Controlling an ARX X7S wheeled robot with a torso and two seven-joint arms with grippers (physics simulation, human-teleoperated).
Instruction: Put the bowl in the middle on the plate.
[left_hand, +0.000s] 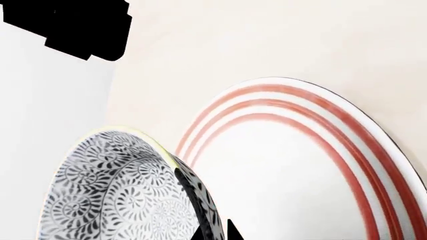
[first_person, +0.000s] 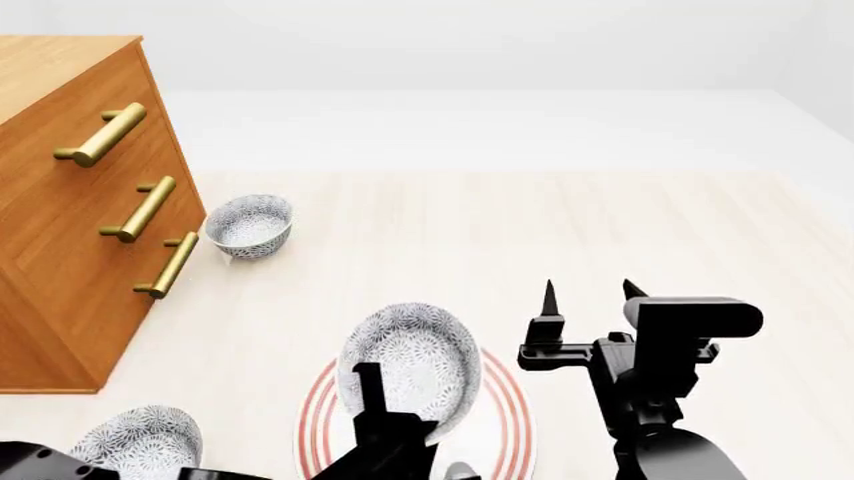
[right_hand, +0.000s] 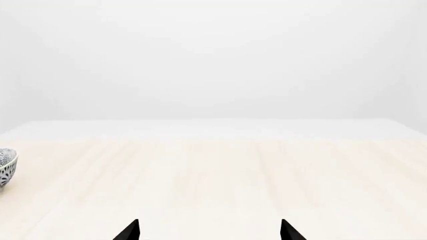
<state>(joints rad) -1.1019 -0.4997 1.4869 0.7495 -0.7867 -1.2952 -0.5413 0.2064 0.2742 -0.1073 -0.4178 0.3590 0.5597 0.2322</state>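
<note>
The bowl (first_person: 414, 365), white with a dense grey-blue floral pattern, hangs tilted over the plate (first_person: 514, 425), a wide white plate with thin red rings. My left gripper (first_person: 374, 393) is shut on the bowl's near rim. In the left wrist view the bowl's rim (left_hand: 193, 192) runs between the two dark fingertips of the left gripper (left_hand: 215, 234), with the bowl's inside (left_hand: 113, 190) to one side and the plate (left_hand: 300, 165) behind it. Whether the bowl touches the plate I cannot tell. My right gripper (first_person: 587, 295) stands open beside the plate with nothing between its fingers, and it also shows in its own wrist view (right_hand: 209, 231).
A wooden dresser (first_person: 60, 230) with brass handles stands at the left. A second patterned bowl (first_person: 250, 224) sits on the light floor next to it, its edge also showing in the right wrist view (right_hand: 5, 165). A third bowl (first_person: 138, 440) lies at the near left.
</note>
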